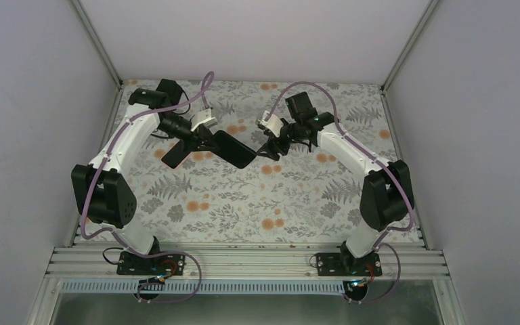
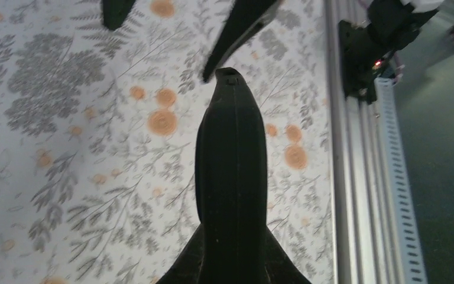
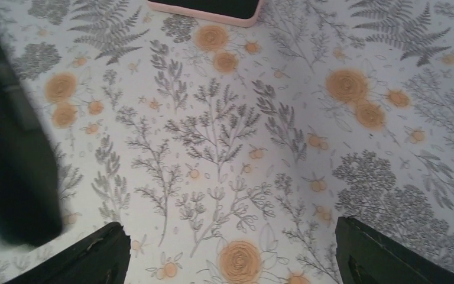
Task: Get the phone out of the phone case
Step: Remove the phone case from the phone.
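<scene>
The left gripper [image 1: 211, 142] is pinching one end of the black phone case [image 1: 235, 150], holding it in the air over the middle of the table [image 1: 298, 203], with a second dark flat thing [image 1: 176, 154] lying at its 9 o'clock. At the case's 3 o'clock the right gripper [image 1: 269, 147] is hovering just beside the free end, fingers [image 3: 97, 255] spread and empty. The separating step seems to be in hand, though whether the phone is sitting inside cannot be told. The next move is probably calling for the right fingers to open wider and leave that free edge to the left grip.
</scene>
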You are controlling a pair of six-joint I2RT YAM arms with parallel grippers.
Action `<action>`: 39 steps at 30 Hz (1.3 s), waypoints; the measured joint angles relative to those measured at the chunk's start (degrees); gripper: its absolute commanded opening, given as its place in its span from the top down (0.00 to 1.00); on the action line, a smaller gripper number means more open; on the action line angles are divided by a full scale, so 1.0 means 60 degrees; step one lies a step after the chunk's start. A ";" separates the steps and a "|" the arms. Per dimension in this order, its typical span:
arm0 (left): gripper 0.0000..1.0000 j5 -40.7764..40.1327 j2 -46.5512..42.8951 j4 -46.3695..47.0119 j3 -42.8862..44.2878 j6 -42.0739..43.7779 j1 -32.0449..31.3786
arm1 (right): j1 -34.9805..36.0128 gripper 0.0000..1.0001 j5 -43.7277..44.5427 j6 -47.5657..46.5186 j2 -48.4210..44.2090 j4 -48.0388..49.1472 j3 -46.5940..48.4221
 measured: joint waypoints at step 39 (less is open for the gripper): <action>0.98 0.0474 0.0197 -0.0426 0.0051 0.0113 -0.0499 | -0.0047 0.12 -0.0102 -0.1530 -0.0692 -0.2215 -0.0284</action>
